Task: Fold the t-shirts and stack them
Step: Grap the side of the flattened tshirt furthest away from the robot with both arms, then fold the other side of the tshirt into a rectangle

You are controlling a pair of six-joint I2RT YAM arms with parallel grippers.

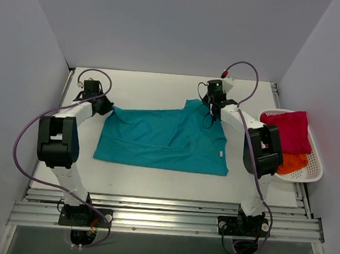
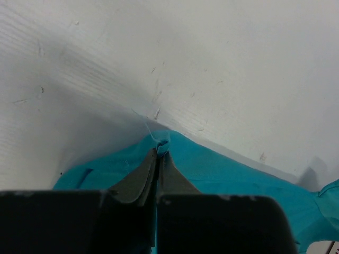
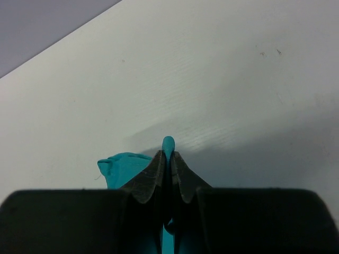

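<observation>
A spread t-shirt [image 1: 163, 138] lies flat on the middle of the table [image 1: 150, 84], between the two arms. The left gripper [image 1: 107, 106] pinches its far left corner and the right gripper [image 1: 214, 110] its far right corner. A basket [image 1: 310, 173] sits at the table's right edge. In it a bundled t-shirt [image 1: 287, 130] fills the far end, and a crumpled t-shirt [image 1: 291, 163] lies just nearer, touching it.
</observation>
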